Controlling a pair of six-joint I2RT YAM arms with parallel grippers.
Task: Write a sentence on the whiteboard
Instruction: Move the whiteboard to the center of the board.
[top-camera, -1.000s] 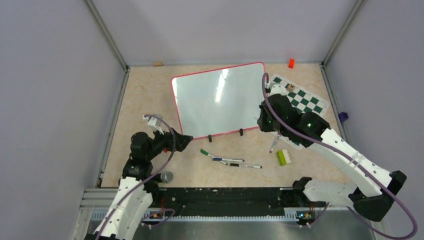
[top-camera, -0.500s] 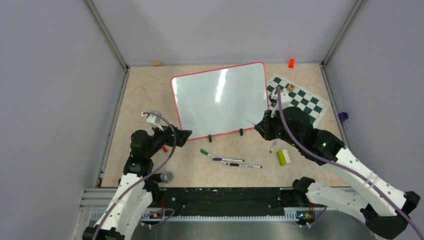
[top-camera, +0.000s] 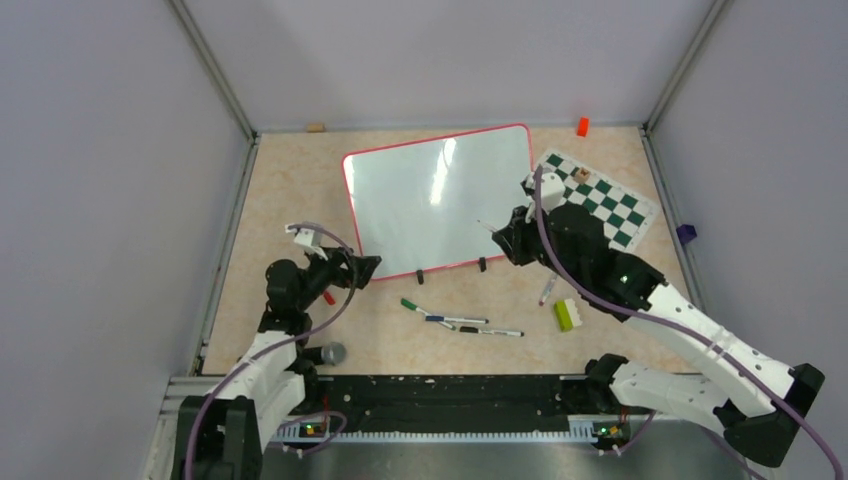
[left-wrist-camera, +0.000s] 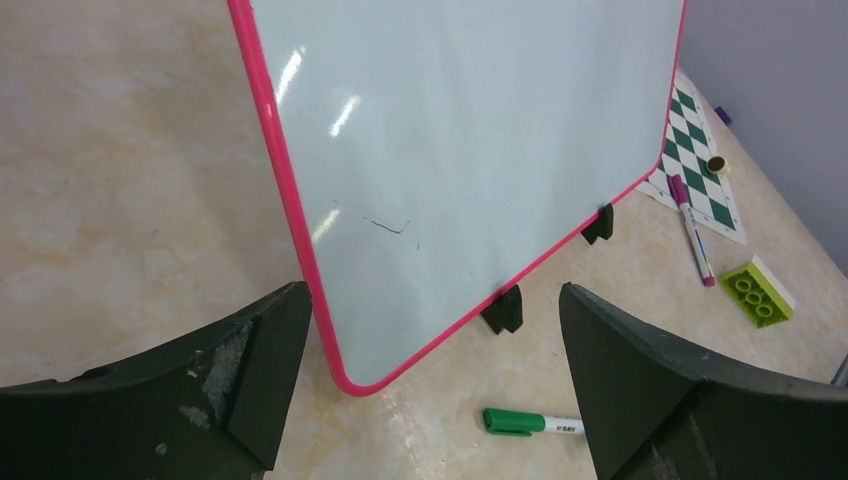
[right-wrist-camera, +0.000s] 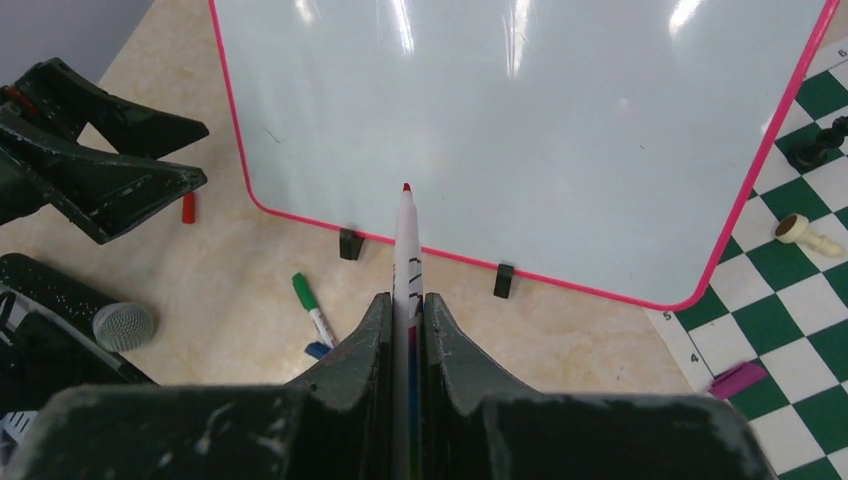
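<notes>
My right pincer is clenched on a red-tipped marker, its tip short of the whiteboard. My left pincer stands released, set either side of the board's near-left corner. The board is propped on clip feet on the table, no sentence begun; I judge I should brace that corner, then touch down lightly top-left.

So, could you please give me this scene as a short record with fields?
whiteboard: propped on two black clip feet, no red lettering yet
right jaws: shut on a red-tipped marker, tip pointing at the board; contact unclear
left jaws: open, at the board's near left corner
loose on table: green-capped marker, purple marker, green brick
beside board: chess mat, on the right
</notes>
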